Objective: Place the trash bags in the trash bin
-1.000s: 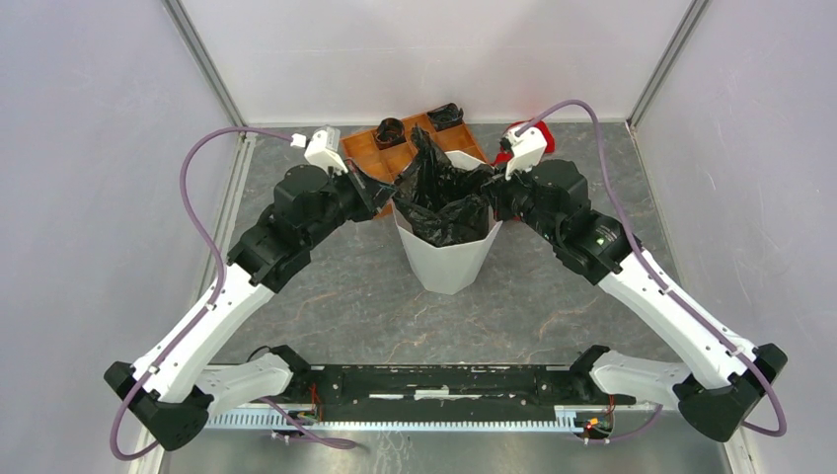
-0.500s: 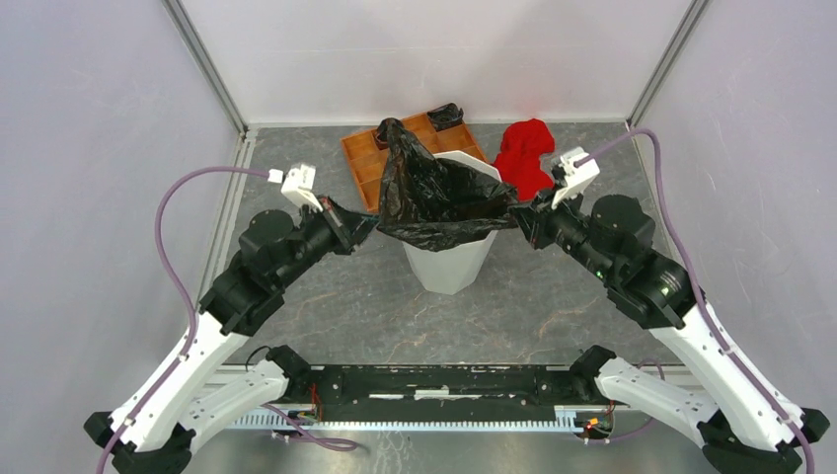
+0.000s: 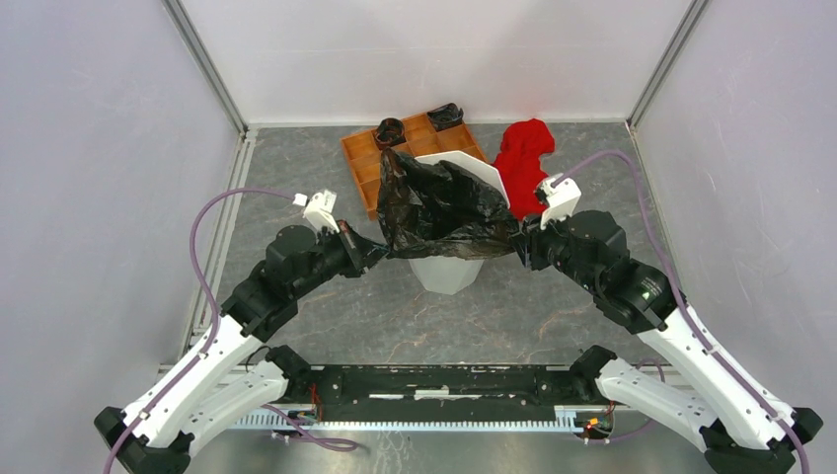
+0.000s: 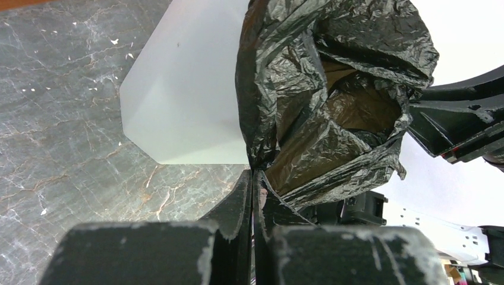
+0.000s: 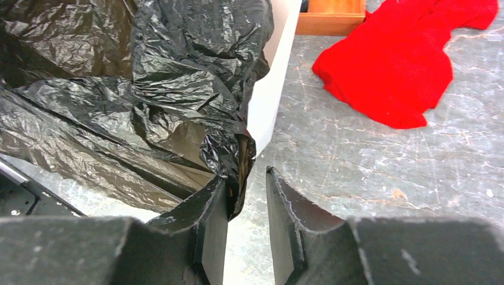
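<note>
From above, the black bag (image 3: 444, 207) drapes over the white bin (image 3: 446, 275) at mid-table, stretched between my left pincer (image 3: 367, 252) and right pincer (image 3: 518, 247). In my left wrist view that pincer is pressed together, pinching the bag's edge. In my right wrist view the fingers are spread, with the bag's edge against one finger and a red cloth (image 5: 404, 65) on the far right.
</note>
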Action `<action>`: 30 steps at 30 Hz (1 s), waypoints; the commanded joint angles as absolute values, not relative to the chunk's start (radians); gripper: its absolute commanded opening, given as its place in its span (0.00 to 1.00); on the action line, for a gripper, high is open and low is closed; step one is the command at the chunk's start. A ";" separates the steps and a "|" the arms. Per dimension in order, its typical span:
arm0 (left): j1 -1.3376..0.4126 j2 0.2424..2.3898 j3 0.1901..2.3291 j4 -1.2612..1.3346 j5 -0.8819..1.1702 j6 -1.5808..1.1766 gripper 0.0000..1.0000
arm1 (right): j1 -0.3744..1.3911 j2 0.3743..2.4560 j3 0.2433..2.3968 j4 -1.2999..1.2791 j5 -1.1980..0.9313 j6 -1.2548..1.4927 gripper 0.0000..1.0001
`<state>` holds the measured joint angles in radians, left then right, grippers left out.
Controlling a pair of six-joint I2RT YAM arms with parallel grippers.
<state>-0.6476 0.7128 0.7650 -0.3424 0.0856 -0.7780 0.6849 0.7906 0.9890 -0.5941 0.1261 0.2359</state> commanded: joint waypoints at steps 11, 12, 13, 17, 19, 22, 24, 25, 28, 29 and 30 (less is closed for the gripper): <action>-0.649 0.708 0.718 -0.329 0.030 -0.847 0.02 | 0.682 0.764 0.852 -0.505 0.299 0.165 0.11; -0.649 0.712 0.705 -0.328 0.025 -0.855 0.02 | 0.681 0.767 0.831 -0.495 0.313 0.160 0.11; -0.649 0.714 0.693 -0.327 0.022 -0.862 0.02 | 0.681 0.766 0.804 -0.477 0.319 0.158 0.13; -0.649 0.728 0.664 -0.317 0.014 -0.873 0.02 | 0.682 0.766 0.743 -0.401 0.300 0.155 0.29; -0.649 0.740 0.672 -0.318 0.012 -0.867 0.04 | 0.683 0.766 0.731 -0.359 0.290 0.148 0.37; -0.649 0.755 0.720 -0.369 0.008 -0.841 0.21 | 0.681 0.776 0.792 -0.422 0.312 0.141 0.47; -0.649 0.732 0.744 -0.423 -0.020 -0.815 0.33 | 0.682 0.763 0.837 -0.487 0.314 0.138 0.57; -0.649 0.711 0.751 -0.458 -0.039 -0.806 0.39 | 0.683 0.753 0.858 -0.517 0.307 0.138 0.62; -0.649 0.643 0.785 -0.532 -0.066 -0.769 0.60 | 0.682 0.710 0.928 -0.616 0.279 0.135 0.75; -0.649 0.623 0.801 -0.553 -0.070 -0.754 0.67 | 0.683 0.698 0.953 -0.647 0.276 0.133 0.80; -0.649 0.604 0.817 -0.571 -0.077 -0.741 0.74 | 0.682 0.686 0.982 -0.681 0.268 0.125 0.85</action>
<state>-0.6483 0.6807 0.7265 -0.4911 -0.0231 -0.8146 0.6846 0.7444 0.8585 -0.5671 0.2790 0.1471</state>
